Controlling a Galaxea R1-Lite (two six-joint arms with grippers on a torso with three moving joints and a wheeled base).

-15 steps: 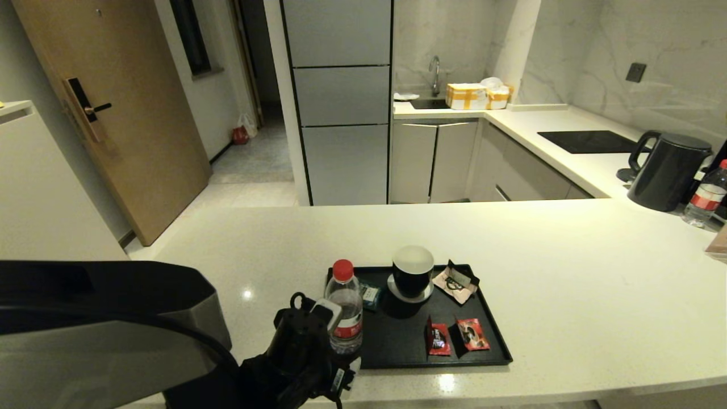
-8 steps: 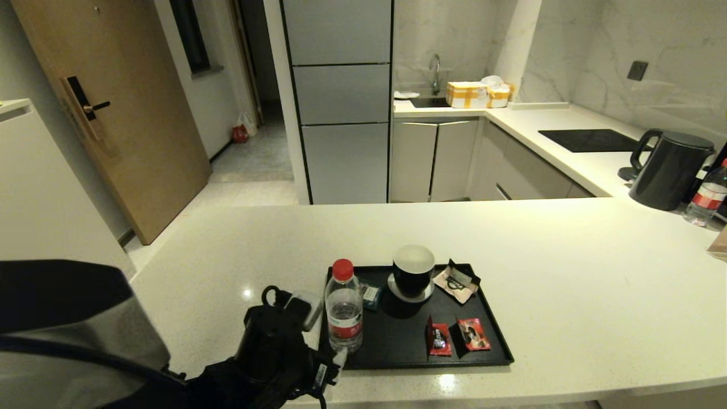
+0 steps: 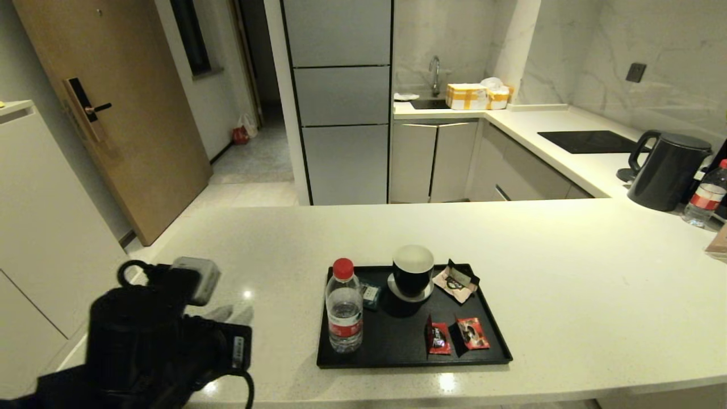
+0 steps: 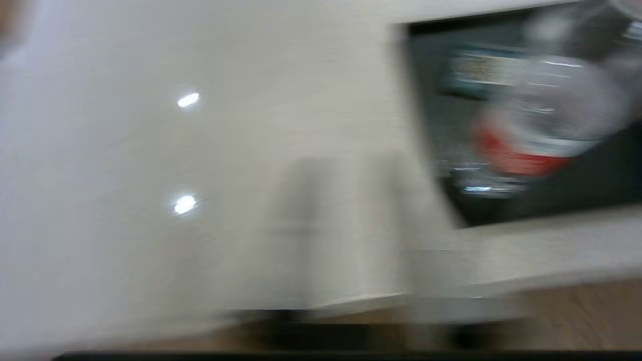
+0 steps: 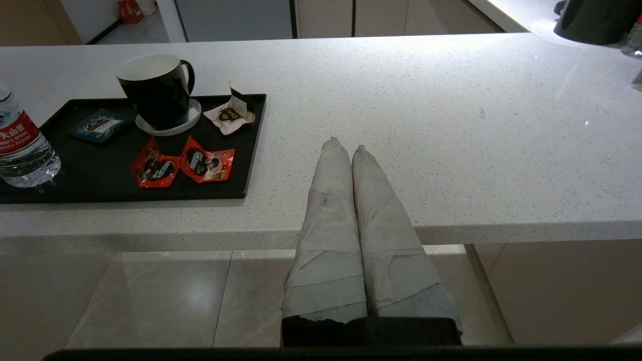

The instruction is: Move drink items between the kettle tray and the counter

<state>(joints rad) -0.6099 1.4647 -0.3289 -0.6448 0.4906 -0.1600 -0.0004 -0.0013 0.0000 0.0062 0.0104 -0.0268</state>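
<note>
Red-capped bottle (image 3: 343, 307) stood upright on tray (image 3: 488, 357), near-left | left hand (image 3: 227, 313) over table (image 3: 568, 272), grip unclear | right hand (image 5: 346, 148) closed | tip: grab low, lift straight.

Kitchen interior. Wooden door (image 3: 113, 113) with black lever lock, upper left of frame. Tall grey panelled unit (image 3: 341, 102), centre. Marbled wall (image 3: 625, 40), upper right, bearing one dark socket (image 3: 635, 72). Far sink (image 3: 429, 103) with tap; yellow-taped box (image 3: 467, 95) beside it. Pale tiled floor (image 3: 250, 193). Red item (image 3: 240, 135) in corridor, possibly a bag.
</note>
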